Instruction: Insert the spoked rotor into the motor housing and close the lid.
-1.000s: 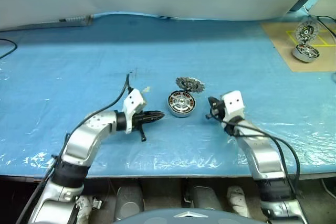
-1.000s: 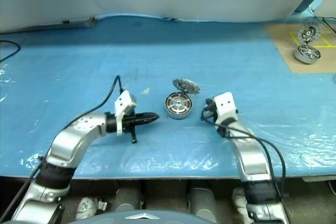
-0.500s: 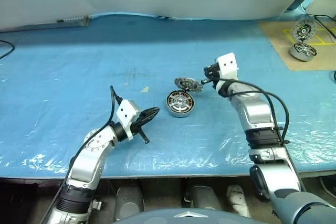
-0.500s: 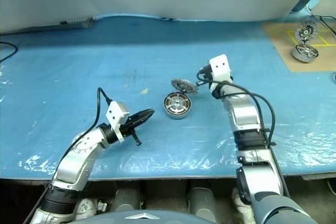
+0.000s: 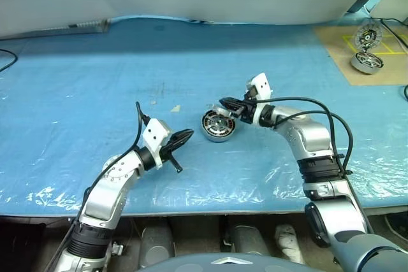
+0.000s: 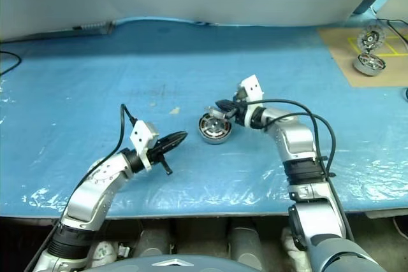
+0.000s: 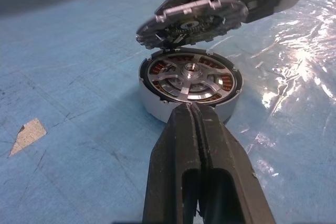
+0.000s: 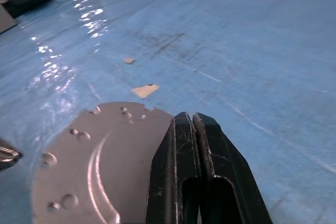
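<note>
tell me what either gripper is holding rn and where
Nothing is held. Both the left gripper and the right gripper are shut on nothing; the right one rests on top of the half-open lid.

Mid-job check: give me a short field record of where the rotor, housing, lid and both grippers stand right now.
rotor: spoked rotor seated in the housing, copper windings showing around it
housing: motor housing on the blue table cover
lid: lid half open, tilted over the housing's far rim
right gripper: right gripper shut, lying on top of the lid
left gripper: left gripper shut, empty, pointing at the housing from beside it, not touching
</note>
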Controlling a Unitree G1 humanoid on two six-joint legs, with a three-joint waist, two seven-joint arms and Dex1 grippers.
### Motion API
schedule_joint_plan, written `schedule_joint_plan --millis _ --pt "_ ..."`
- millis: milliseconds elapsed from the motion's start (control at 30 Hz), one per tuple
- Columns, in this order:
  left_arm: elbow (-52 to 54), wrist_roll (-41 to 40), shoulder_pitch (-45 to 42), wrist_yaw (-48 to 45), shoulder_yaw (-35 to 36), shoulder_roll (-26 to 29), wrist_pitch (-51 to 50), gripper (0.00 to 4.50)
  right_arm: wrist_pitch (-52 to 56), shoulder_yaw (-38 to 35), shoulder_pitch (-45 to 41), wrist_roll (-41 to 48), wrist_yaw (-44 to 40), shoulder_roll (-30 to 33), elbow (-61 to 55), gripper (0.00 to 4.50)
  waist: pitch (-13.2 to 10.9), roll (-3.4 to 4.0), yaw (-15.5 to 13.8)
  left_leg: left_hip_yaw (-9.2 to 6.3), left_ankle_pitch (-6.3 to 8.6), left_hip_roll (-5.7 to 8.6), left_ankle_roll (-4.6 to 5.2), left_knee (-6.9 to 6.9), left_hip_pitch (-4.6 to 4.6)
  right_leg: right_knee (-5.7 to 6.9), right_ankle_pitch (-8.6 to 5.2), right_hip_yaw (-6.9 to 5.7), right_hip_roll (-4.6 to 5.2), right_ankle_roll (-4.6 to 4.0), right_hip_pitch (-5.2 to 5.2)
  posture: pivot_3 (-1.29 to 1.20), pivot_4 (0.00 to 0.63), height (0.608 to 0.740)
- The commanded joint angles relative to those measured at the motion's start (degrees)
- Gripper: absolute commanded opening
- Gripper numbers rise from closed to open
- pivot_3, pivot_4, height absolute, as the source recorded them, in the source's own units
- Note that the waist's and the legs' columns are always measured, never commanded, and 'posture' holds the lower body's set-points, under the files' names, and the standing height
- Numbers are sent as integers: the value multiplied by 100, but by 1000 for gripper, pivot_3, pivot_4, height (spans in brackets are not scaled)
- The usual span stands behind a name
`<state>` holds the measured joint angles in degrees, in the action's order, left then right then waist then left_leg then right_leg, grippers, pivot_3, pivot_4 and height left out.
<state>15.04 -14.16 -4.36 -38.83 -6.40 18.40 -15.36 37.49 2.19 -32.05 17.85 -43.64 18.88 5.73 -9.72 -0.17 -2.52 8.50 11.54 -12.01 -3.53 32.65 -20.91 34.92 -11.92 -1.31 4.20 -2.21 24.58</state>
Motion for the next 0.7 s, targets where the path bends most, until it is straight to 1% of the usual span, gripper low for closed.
schedule_joint_plan --millis 33,233,333,467,533,667,700 --pt "289 -110 -38 46 64 77 -83 52 139 287 365 102 -5 -80 -559 0 0 0 1 0 0 0 0 0 1 0 0 0 0 0 0 0 150 740" --pt "314 -144 -71 82 42 132 -187 52 93 639 893 -22 34 -27 -928 0 1 0 0 2 11 -1 -17 6 7 2 2 1 0 -3 -6 0 150 740" --pt "317 -152 -100 100 38 137 -213 52 -60 681 1061 -119 157 4 -1095 0 1 -1 -1 2 11 -1 -17 5 28 0 2 1 1 -2 -26 0 150 740" --pt "250 -153 -110 141 79 126 -161 52 -126 420 1174 14 623 -184 -1676 0 1 -1 -3 2 11 0 -18 4 33 0 2 2 1 -2 -30 0 150 740" --pt "187 -144 -91 148 84 123 -103 52 -200 403 1237 -100 950 -271 -1965 0 1 -1 0 2 11 0 -19 3 33 -2 2 2 1 -2 -28 0 150 740" --pt "21 -103 -50 156 50 88 55 52 -392 788 1523 -726 1522 -250 -2294 0 1 -1 -3 2 10 1 -20 -4 32 -8 2 1 0 -1 -28 0 150 740" --pt "-35 -94 -50 150 38 76 108 19 -352 836 1584 -779 1645 -320 -2316 197 1 -1 -3 2 10 1 -21 -6 33 -11 1 1 0 0 -28 0 150 740"
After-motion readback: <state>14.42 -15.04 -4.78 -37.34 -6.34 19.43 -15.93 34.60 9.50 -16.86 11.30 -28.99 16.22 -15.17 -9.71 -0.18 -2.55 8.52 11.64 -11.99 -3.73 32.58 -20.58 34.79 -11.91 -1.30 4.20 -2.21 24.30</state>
